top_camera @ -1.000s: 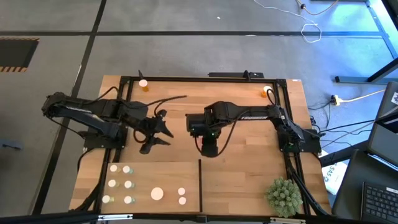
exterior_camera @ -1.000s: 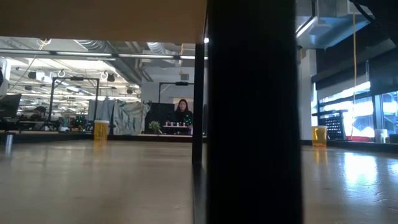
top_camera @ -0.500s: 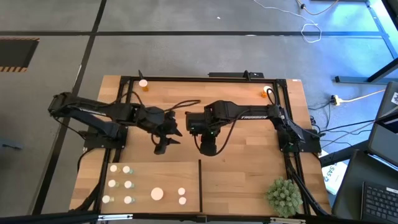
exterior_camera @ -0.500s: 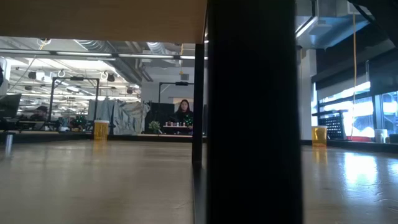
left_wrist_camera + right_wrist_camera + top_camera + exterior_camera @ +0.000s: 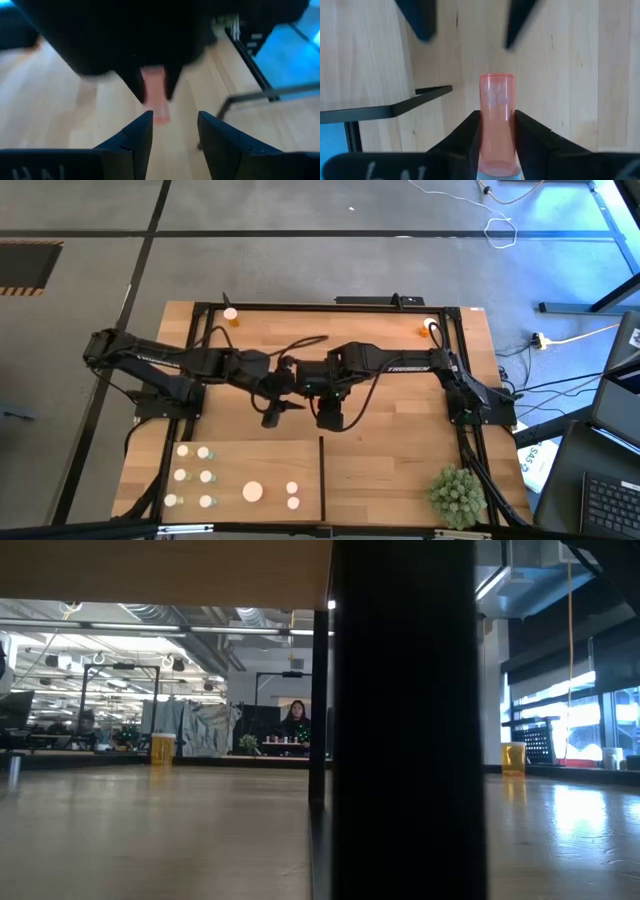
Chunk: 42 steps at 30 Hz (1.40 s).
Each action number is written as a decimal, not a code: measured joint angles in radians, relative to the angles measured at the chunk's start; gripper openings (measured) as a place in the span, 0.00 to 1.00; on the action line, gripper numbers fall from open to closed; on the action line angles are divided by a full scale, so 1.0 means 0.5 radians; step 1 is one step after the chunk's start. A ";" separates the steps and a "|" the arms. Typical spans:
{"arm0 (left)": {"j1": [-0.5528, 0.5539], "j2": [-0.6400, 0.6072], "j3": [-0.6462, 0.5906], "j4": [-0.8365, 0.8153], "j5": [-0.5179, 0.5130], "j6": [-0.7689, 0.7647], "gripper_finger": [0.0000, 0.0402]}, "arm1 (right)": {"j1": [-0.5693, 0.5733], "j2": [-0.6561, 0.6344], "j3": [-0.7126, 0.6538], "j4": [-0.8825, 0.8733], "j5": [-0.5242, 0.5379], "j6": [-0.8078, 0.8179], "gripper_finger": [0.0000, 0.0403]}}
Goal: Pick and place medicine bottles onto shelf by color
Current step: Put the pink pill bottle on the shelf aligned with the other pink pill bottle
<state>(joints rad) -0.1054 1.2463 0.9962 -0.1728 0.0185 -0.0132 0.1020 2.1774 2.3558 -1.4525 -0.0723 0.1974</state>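
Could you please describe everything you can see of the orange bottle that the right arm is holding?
The orange bottle is a slim, translucent cylinder, plastic by its look, with a white cap at the end nearest the wrist. It lies lengthwise between the right tool's two dark fingers, which clamp its sides, held above the middle of the wooden table. The left tool, open, faces it from close by without touching.
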 joint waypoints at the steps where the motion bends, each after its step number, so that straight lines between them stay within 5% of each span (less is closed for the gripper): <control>1: 0.009 0.000 0.000 0.034 0.000 -0.002 0.37 | 0.000 0.001 0.000 -0.001 0.000 -0.001 0.26; 12: 0.175 0.051 0.078 -0.059 0.350 -0.064 0.37 | 0.000 0.002 0.000 0.070 0.001 -0.043 0.26; 30: 0.277 0.362 0.479 -0.519 0.532 -0.117 0.37 | 0.015 0.003 0.000 0.097 -0.003 -0.048 0.26; 42: 0.276 0.268 0.484 -0.633 0.364 0.001 0.37 | 0.025 0.007 0.002 0.121 0.018 -0.045 0.26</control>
<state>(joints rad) 0.0326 1.3803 1.2385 -0.4892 0.2005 -0.0129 0.1146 2.1811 2.3566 -1.3918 -0.0635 0.1749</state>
